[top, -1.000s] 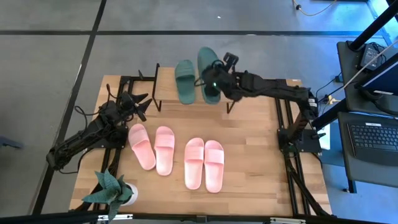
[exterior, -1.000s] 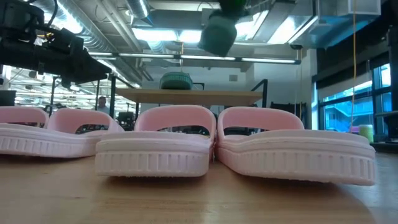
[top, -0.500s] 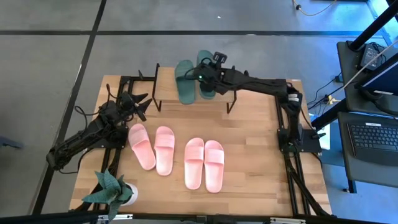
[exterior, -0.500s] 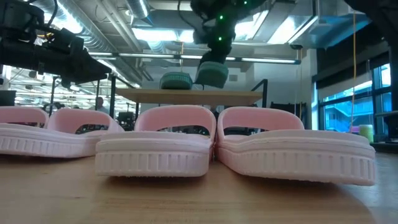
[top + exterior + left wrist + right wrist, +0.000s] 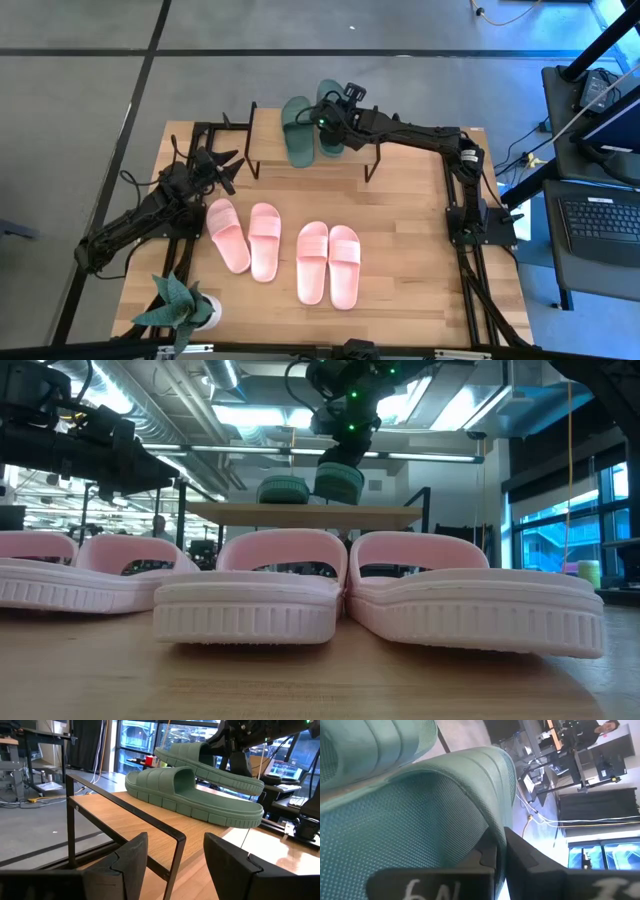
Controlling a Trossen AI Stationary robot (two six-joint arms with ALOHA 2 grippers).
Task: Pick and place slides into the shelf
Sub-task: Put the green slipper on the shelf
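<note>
The shelf (image 5: 312, 150) stands at the table's far edge. One dark green slide (image 5: 297, 132) lies flat on its plank top, sole down. My right gripper (image 5: 332, 120) is shut on the second green slide (image 5: 210, 764), beside the first and toward the table's right. That slide is tilted; whether its lower end (image 5: 338, 485) touches the plank I cannot tell. Two pink pairs (image 5: 247, 238) (image 5: 330, 264) lie sole down on the table in front. My left gripper (image 5: 175, 862) is open at the shelf's left end and touches nothing. My right gripper pinches the held slide's wide strap at its edge (image 5: 492, 815). One finger (image 5: 487, 857) is on the footbed side, under the strap, and the other (image 5: 530, 865) is outside it. The fingers slant down from the table's right. The slide hangs tilted below them.
A potted plant (image 5: 182, 305) stands at the table's near left corner. Black frame rails (image 5: 462, 230) run along the table's right side. Bare plank (image 5: 355, 158) shows on the shelf to the right of the green slides.
My right gripper has carried the green slide down and toward the table's left, from well above the shelf to just over its plank beside the first green slide. In the last half second it has hardly moved. It has stayed shut.
</note>
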